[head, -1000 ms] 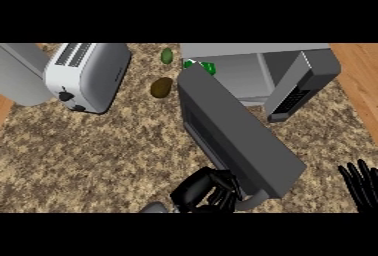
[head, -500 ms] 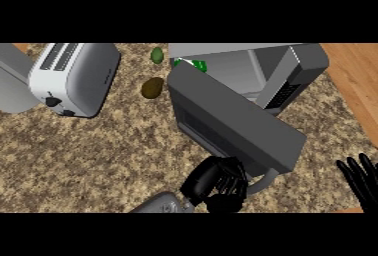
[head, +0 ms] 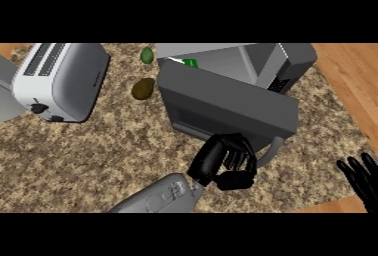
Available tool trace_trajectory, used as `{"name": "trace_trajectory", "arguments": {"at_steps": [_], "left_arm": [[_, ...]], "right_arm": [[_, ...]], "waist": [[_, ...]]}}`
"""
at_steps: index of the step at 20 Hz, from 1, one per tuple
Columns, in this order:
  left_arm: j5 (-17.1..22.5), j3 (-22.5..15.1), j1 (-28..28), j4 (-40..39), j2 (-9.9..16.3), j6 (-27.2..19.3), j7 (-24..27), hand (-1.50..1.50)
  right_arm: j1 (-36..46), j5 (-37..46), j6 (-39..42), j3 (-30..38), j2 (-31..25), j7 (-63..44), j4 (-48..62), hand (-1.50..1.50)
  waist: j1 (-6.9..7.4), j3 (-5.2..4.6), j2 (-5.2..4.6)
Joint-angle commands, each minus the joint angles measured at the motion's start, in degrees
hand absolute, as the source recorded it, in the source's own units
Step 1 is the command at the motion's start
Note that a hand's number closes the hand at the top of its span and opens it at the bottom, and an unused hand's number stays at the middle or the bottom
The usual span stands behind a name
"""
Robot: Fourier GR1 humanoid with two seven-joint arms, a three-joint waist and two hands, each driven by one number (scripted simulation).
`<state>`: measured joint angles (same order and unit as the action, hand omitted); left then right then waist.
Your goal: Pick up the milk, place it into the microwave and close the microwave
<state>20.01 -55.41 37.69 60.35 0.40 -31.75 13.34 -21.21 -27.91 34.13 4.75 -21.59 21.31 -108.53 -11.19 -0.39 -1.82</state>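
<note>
The microwave [head: 284,62] is seen at the upper right of the speckled counter [head: 88,150], with its cavity facing down the view and its grey door [head: 225,102] swung partly across the opening. The milk [head: 184,62], a white carton with a green top, is observed inside the cavity, only its upper part showing above the door's top edge. The left hand [head: 225,165] is found at the door's lower edge, near the curved grey handle [head: 272,150]; its fingers are curled and pressed against that edge, but whether anything is actually enclosed by them cannot be told. The grey forearm [head: 159,197] is seen entering from the lower edge of the view. The right hand [head: 362,177] is noted at the lower right edge, well apart from the microwave, fingers straight and upward, with nothing held. A toaster [head: 63,80] is recorded at the upper left of the counter. Two small items are noted between toaster and microwave: a green one [head: 148,55] and, below it, a brownish oval one [head: 143,88].
</note>
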Motion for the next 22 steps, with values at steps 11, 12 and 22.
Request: {"name": "trace_trajectory", "arguments": {"at_steps": [11,12,22], "left_arm": [[12.9,6.3,14.2,-10.7,-0.4,-2.4,3.1,1.50],[13.8,6.7,15.1,-11.6,-0.4,-2.7,2.7,1.50],[21.1,10.3,19.4,-17.8,-0.4,0.5,7.5,1.50]], "right_arm": [[1.6,-5.3,-2.9,0.2,-1.9,-6.5,-4.9,-1.50],[0.9,-5.7,-2.5,0.3,-1.6,-5.9,-4.7,-1.50],[3.0,-8.5,-4.2,1.2,-3.6,-9.3,-6.9,-1.50]], "waist": [[-2.21,0.08,-1.57],[-3.08,0.19,-1.51],[-3.36,0.15,-2.52]]}}
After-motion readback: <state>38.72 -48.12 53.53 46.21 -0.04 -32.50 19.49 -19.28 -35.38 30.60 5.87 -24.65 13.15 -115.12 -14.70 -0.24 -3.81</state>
